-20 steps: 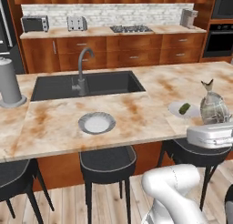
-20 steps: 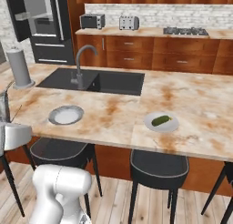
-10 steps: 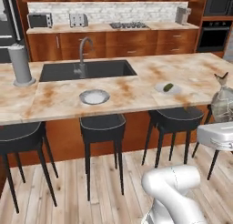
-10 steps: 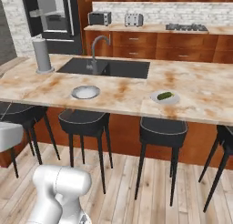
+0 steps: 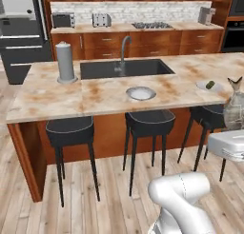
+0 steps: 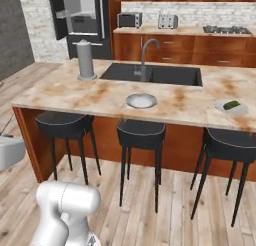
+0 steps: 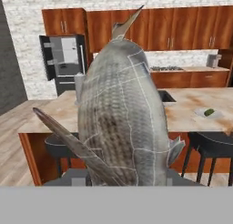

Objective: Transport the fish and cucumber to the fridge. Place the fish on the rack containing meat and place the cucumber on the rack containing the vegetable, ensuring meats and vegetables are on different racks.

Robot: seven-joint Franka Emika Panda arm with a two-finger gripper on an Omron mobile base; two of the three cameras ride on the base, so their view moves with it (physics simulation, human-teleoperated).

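Behind the island [image 5: 109, 92], fridge [image 5: 21, 33] more visible (base moved)

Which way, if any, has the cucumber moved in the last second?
No. The cucumber still lies on its plate right of the sink; the camera backed away, shifting the whole view.

The base has backed away from the island counter [image 5: 100, 97], turning toward the fridge [image 6: 82, 20].
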